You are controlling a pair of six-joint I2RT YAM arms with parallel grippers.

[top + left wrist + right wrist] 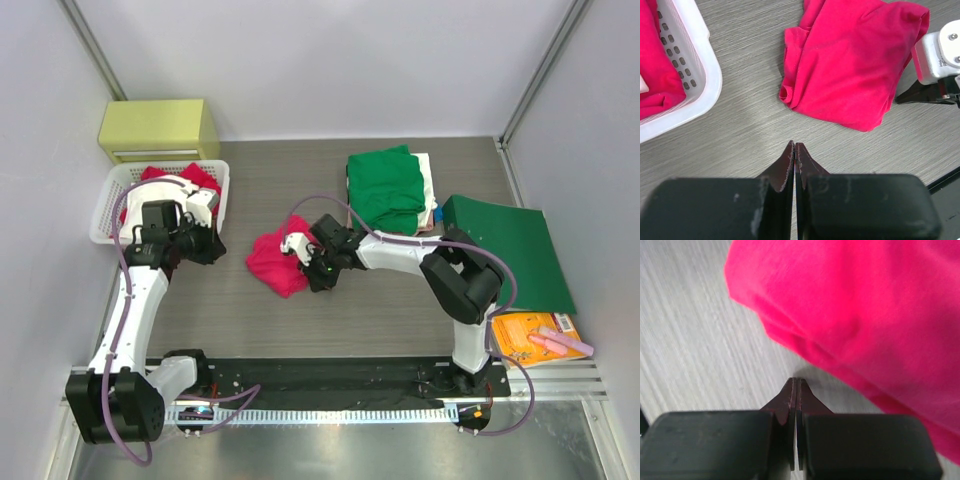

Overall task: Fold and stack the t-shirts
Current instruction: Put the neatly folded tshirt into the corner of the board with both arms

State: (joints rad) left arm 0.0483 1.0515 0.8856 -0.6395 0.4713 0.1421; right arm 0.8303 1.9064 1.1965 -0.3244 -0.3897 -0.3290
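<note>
A crumpled pinkish-red t-shirt [275,262] [850,65] [865,305] lies on the table between the two arms. My right gripper [312,272] [796,381] is shut and empty, its tips just short of the shirt's right edge. My left gripper [212,250] [795,145] is shut and empty over bare table, a short way to the shirt's left. At the back, a folded green t-shirt [385,190] rests on a pale one [430,195]. More pinkish-red cloth [180,180] [652,65] lies in the white basket [110,200] [705,75].
A yellow-green drawer box [158,128] stands behind the basket. A flat dark-green folder [510,250] lies at the right, with an orange packet [525,335] and a pink object [560,342] in front of it. Walls enclose the table on three sides.
</note>
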